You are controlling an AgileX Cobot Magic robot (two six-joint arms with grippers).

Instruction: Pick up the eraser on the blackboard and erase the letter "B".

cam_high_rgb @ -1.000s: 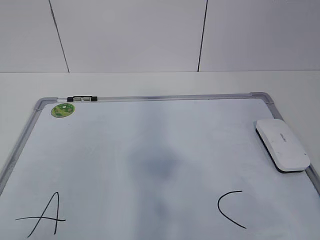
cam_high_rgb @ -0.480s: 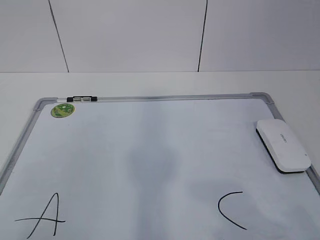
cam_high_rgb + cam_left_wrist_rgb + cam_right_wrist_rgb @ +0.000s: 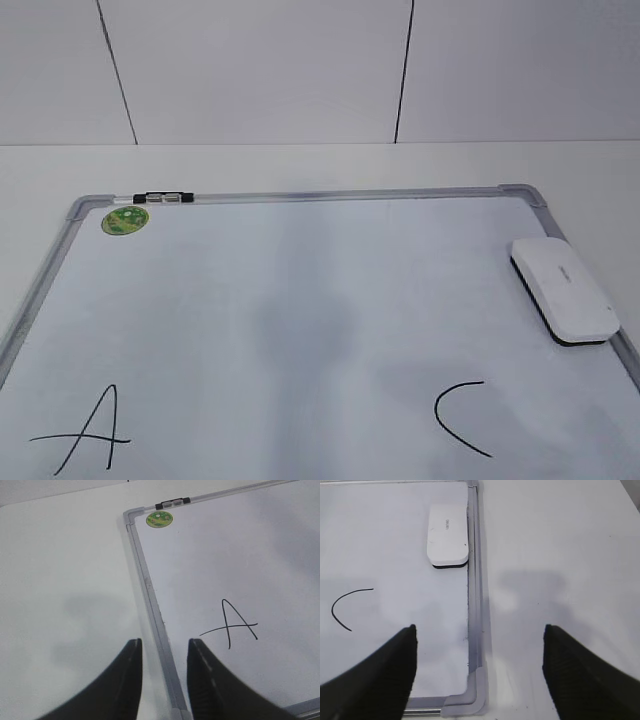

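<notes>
The blackboard [image 3: 300,250] is a white dry-erase board with a grey frame, lying flat on the table. The eraser [image 3: 565,290], white with a black underside, lies on the board against its right frame; it also shows in the right wrist view [image 3: 448,535]. No letter "B" shows; only a faint grey smudge [image 3: 310,330] lies between the "A" [image 3: 90,430] and the "C" [image 3: 460,415]. My left gripper [image 3: 165,642] is open and empty above the board's left frame. My right gripper [image 3: 479,628] is wide open and empty above the board's near right corner, well short of the eraser.
A small black-and-clear marker [image 3: 160,198] lies along the top frame beside the round green sticker [image 3: 125,220]. White table surrounds the board on the left [image 3: 65,580] and right [image 3: 560,555]. A white panelled wall stands behind.
The dark shadow over the board's middle has faded and spread toward the lower right. The eraser, marker and letters have not moved.
</notes>
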